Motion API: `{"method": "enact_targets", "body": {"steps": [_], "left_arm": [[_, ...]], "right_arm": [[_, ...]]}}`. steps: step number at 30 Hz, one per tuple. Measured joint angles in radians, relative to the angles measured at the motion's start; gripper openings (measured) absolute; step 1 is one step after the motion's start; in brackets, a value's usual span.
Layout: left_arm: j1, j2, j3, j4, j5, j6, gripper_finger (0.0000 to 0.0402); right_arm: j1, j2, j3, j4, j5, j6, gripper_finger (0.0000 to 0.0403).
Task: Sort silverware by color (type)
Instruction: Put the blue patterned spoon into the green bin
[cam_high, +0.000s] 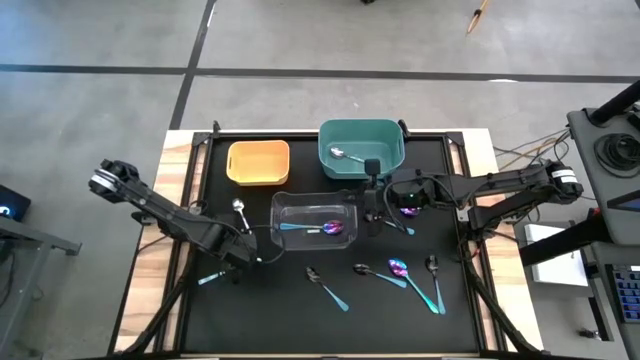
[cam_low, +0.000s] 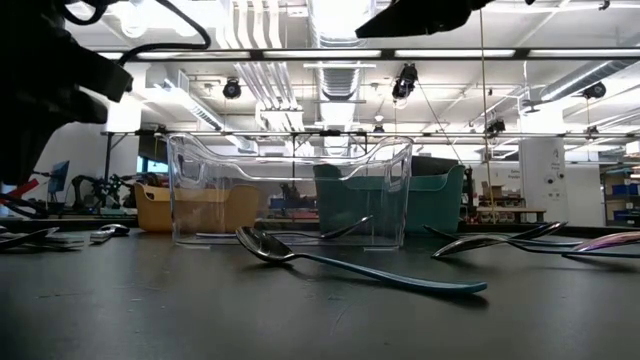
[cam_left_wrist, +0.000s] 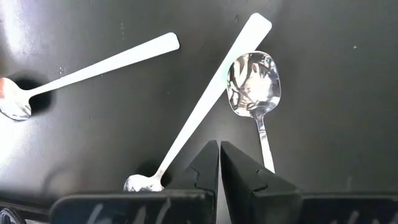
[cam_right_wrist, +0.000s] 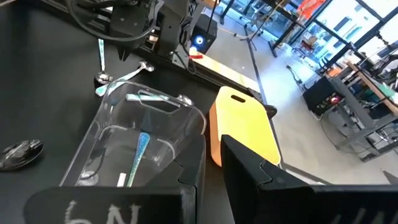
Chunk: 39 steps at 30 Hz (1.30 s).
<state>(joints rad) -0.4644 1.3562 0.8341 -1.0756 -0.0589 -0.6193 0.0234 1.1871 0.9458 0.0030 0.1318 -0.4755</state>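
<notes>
A black mat (cam_high: 330, 310) covers a pale wooden table (cam_high: 150, 270) on a grey concrete floor (cam_high: 100, 40); beyond it lies an open workshop with white ceiling pipes (cam_low: 270, 75) and strip lights. Along the table's far edge sit a rounded yellow plastic bin (cam_high: 258, 162) and a teal bin (cam_high: 360, 147) holding one shiny silver spoon (cam_high: 345, 154). At the centre stands a clear, glossy bin (cam_high: 314, 222) with a purple-bowled spoon (cam_high: 325, 229) inside. More thin spoons with light-blue handles (cam_high: 400, 272) lie scattered toward the near edge, and a few near the left edge. The left gripper (cam_left_wrist: 219, 163) hangs low over the mat left of the clear bin, fingers pressed together, holding nothing, above a mirror-bright spoon (cam_left_wrist: 255, 87). The right gripper (cam_right_wrist: 211, 180) hovers by the clear bin's right end, fingers narrowly apart, with no spoon visible between them.
</notes>
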Motion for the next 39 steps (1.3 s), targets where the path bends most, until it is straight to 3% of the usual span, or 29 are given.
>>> {"method": "enact_targets", "body": {"steps": [21, 39], "left_arm": [[-0.002, 0.094, -0.002, 0.001, -0.037, 0.005, 0.0152], [-0.002, 0.084, -0.157, 0.147, -0.038, 0.090, 0.0160]], "right_arm": [[-0.002, 0.000, -0.001, 0.002, 0.000, 0.003, 0.0043], [-0.004, 0.000, -0.001, 0.002, 0.000, 0.011, 0.0043]]}}
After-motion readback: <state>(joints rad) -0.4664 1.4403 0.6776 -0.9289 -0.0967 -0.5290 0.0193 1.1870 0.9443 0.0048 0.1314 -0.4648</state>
